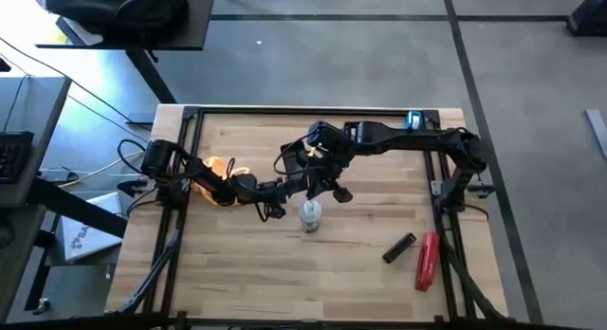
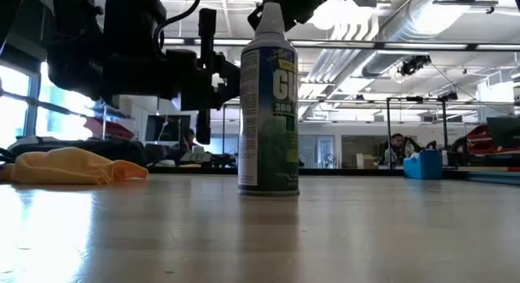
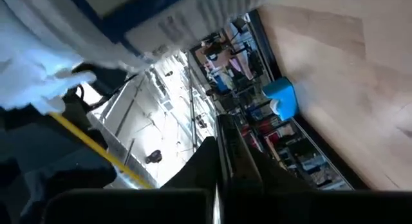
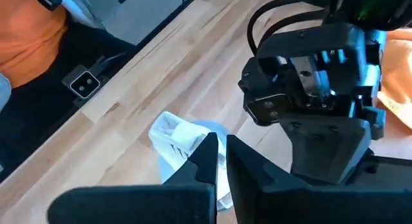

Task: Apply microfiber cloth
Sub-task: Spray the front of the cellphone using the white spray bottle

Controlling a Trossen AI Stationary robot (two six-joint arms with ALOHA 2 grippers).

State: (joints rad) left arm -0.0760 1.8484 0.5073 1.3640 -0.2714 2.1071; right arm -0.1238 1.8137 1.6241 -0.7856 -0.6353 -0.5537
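Note:
The orange-yellow microfiber cloth (image 1: 220,168) lies crumpled on the table at the left, partly under my left arm; it also shows in the low view (image 2: 71,165) and the right wrist view (image 4: 397,76). No gripper touches it. A white spray bottle (image 2: 268,112) stands upright on its base near the table's middle (image 1: 310,216). My left gripper (image 1: 273,207) is shut, just left of the bottle. My right gripper (image 4: 220,158) is slightly open, right above the bottle's white spray head (image 4: 175,136). My right gripper points down over the spray head of the upright bottle. Its fingertips (image 4: 207,153) hide the spot beneath them, so I cannot tell whether they touch the head.
A black phone (image 1: 399,247) and a red tool (image 1: 427,261) lie at the near right. A blue box (image 1: 413,120) sits at the far right edge. Dark frame rails (image 1: 285,110) run along the table's far and side edges.

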